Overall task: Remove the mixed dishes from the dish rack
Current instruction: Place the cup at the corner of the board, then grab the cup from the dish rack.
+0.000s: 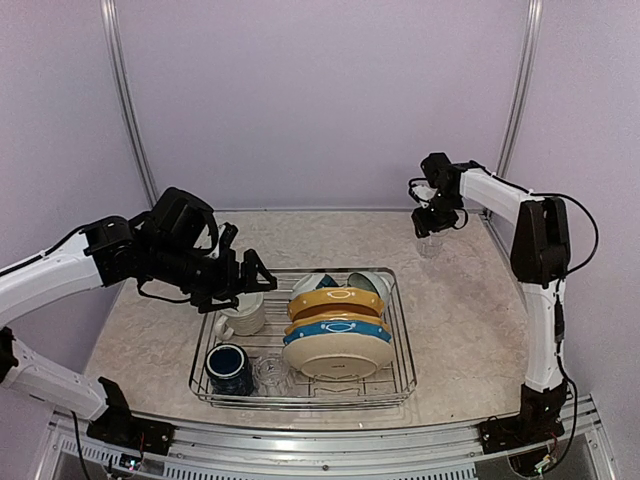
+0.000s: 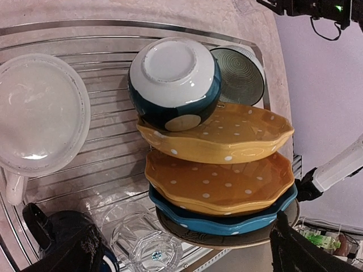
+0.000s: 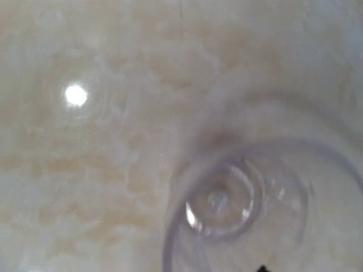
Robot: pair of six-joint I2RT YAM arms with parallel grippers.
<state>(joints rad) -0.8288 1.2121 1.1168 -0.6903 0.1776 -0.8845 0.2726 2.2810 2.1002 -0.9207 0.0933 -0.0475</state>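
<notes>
Tumbler [image 1: 432,243] of clear glass straight below the right gripper [image 1: 433,222], apparently resting upright on the table [image 1: 450,300], well apart from the dish rack [image 1: 404,372]; from the right wrist, only a blurred rim and base just under the camera, no fingers in view; impossible to tell whether the jaws are parted or closed on the glass.

Judged as the set-down of this one glass; best done by checking that the base sits flat before letting go; then spread the jaws fully clear of the wall; then rise straight up, so that no pad drags the rim and tips it; no sideways swing until well above the rim.

Left gripper [image 1: 245,265] spread wide and holding nothing, hovering above the rack's left half; cream mug [image 1: 246,314] just below it; navy mug [image 1: 229,368] and a second tumbler [image 1: 272,373] further toward the arm bases; off to its right, mustard yellow plates [image 1: 336,300], a blue-rimmed plate [image 1: 336,331] and a cream patterned plate [image 1: 335,356] leaning together in the dividers; teal-and-white bowl [image 2: 173,79] upturned on the far side of them.

Most of the load not yet unloaded.
</notes>
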